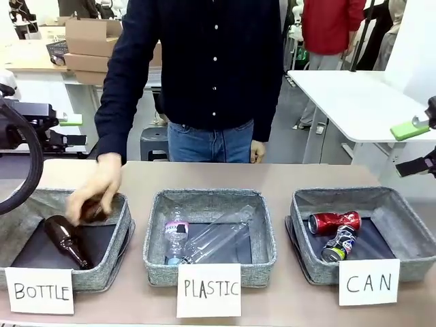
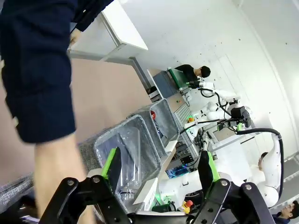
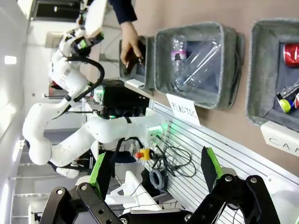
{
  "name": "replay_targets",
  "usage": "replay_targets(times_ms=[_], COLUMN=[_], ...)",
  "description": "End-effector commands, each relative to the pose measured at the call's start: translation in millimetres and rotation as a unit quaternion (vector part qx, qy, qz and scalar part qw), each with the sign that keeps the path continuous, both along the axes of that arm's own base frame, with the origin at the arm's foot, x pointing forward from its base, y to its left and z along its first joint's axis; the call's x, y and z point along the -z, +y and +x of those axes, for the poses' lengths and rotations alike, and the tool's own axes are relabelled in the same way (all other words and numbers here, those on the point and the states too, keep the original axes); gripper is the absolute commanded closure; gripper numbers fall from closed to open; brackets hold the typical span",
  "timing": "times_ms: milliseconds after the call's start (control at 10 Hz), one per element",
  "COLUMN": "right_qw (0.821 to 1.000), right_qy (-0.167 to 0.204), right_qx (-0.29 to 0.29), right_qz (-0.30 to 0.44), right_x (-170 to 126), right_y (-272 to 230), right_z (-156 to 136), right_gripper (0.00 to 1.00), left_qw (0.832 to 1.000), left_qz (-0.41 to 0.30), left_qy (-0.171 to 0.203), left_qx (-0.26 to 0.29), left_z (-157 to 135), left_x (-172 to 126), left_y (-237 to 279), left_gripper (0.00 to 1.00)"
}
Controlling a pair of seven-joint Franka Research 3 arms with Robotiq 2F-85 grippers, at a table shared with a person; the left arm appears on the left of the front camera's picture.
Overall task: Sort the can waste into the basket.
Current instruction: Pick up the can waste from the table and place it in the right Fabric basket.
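Observation:
The grey basket [image 1: 361,195] signed "CAN" stands at the table's front right. Inside it lie the dented red can [image 1: 334,221] and, just in front of it, the black can [image 1: 339,244] with the yellow-green end. In the right wrist view the basket [image 3: 258,74] is at the right edge, holding the red can [image 3: 292,53] and the black can [image 3: 287,100]. My right gripper [image 1: 413,148] hangs open above and right of the basket, holding nothing; its fingers [image 3: 209,165] are spread wide. My left gripper [image 1: 68,131] is open at the far left, raised off the table, and empty [image 2: 160,168].
The person's hand [image 1: 95,194] holds a brown bottle inside the "BOTTLE" bin [image 1: 112,262], beside another brown bottle [image 1: 65,238]. The "PLASTIC" bin [image 1: 208,199] in the middle holds clear plastic bottles [image 1: 204,235]. A white table [image 1: 354,102] stands behind at the right.

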State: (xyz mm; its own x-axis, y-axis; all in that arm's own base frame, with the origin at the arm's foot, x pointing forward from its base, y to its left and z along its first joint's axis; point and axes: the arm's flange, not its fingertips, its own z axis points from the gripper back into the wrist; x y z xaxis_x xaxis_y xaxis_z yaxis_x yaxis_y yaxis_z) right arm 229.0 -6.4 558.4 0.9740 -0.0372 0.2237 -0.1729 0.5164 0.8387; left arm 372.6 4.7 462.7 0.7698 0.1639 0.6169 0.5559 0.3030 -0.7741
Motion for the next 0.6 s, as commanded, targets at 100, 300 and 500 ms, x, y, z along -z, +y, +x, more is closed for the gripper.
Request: replay_targets(times_ms=[100, 300, 500], right_qw=[1.0, 1.0, 1.0], right_qy=[-0.006, -0.006, -0.006], right_qx=[-0.006, -0.006, -0.006], right_qz=[-0.003, -0.003, -0.003], right_x=[0.6, 0.6, 0.6], right_y=[0.4, 0.4, 0.4], right_z=[1.3, 1.3, 1.3], right_gripper=[0.0, 0.0, 0.0], left_qw=[1.0, 1.0, 1.0], left_qz=[-0.002, -0.002, -0.002], left_qy=[0.005, 0.005, 0.005], left_qx=[-0.007, -0.007, -0.007], left_z=[-1.5, -1.5, -1.5], left_x=[-4.5, -4.5, -4.5], left_y=[-1.6, -1.6, -1.6], left_gripper=[0.14, 0.14, 0.14])
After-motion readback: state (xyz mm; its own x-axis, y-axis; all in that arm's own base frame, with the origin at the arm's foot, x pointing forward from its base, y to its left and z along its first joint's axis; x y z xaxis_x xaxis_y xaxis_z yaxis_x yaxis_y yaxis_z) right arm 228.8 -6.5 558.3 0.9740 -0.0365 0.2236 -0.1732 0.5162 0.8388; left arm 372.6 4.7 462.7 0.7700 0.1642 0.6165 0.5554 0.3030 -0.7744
